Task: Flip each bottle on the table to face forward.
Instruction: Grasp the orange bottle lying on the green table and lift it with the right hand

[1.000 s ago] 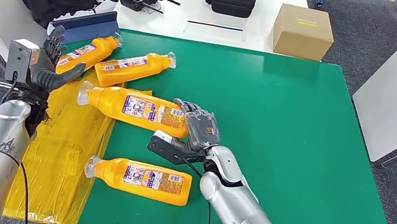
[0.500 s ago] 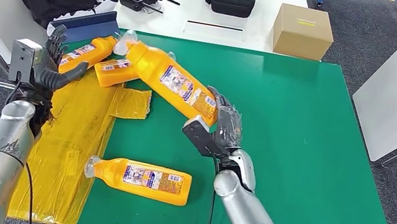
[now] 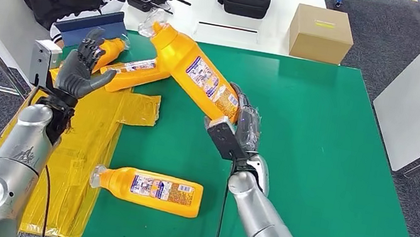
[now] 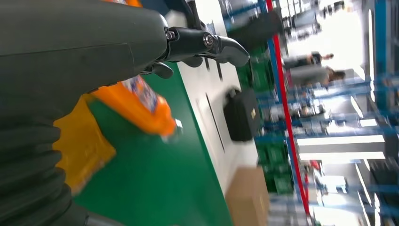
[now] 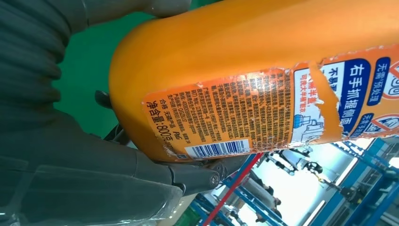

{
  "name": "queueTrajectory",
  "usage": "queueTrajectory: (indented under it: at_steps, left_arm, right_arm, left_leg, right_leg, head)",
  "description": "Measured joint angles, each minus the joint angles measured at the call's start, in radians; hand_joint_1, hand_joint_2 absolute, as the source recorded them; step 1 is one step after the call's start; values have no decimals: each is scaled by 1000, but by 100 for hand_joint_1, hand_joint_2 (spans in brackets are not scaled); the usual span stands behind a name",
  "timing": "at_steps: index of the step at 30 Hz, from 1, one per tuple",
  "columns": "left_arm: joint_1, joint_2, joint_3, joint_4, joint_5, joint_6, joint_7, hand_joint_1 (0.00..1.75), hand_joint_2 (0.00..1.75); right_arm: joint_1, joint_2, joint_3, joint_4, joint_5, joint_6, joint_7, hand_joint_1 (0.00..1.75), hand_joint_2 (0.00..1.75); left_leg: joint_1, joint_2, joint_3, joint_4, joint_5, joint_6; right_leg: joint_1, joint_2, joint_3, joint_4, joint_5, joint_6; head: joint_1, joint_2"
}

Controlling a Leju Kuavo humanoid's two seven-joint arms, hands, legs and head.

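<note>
Four orange bottles are in the scene on the green surface. One bottle is lifted above the surface by the right hand, which grips it at its base; it is tilted, with the cap end high and pointing toward the far left, and its label side is turned up. In the right wrist view the fingers are closed around the bottom of this bottle, under the barcode. The left hand holds nothing, its fingers apart and a little bent, raised above the yellow plastic sheet near the left edge. Two bottles lie just behind it, near the far left corner. Another bottle lies on its side near the front edge, partly on the yellow sheet.
</note>
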State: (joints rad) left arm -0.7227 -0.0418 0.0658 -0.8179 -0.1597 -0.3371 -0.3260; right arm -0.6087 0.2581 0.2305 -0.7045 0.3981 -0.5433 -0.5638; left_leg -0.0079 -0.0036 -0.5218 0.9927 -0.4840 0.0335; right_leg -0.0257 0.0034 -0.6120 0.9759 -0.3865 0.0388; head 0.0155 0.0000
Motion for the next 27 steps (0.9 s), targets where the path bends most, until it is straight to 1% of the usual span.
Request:
queueTrajectory:
  at_steps: [5,8,12,22,27]
  left_arm:
    - [-9,-27,-49,-17,33,-52,14,0,175]
    - [-21,-36,-77,-27,44,-61,26,0,175]
    - [-40,-42,-109,-36,48,-61,33,0,175]
    - [-66,-49,-162,-39,59,-61,36,0,175]
    - [-82,-53,-187,-39,70,-67,42,0,175]
  right_arm:
    - [-30,11,-18,63,-29,-14,-54,175,175]
    - [-46,19,-24,95,-33,-24,-81,175,175]
    - [-62,30,-26,126,-14,-61,-103,175,175]
    - [-104,46,-26,197,20,-120,-114,175,175]
    - [-111,47,-26,213,87,-142,-106,175,175]
  left_leg:
    - [0,0,0,0,0,0]
    - [0,0,0,0,0,0]
    - [0,0,0,0,0,0]
    - [0,0,0,0,0,0]
    - [0,0,0,0,0,0]
  right_leg:
    - [0,0,0,0,0,0]
    - [0,0,0,0,0,0]
    - [0,0,0,0,0,0]
    - [0,0,0,0,0,0]
    - [0,0,0,0,0,0]
  head:
    - [0,0]
    - [0,0]
    - [0,0]
    - [0,0]
    - [0,0]
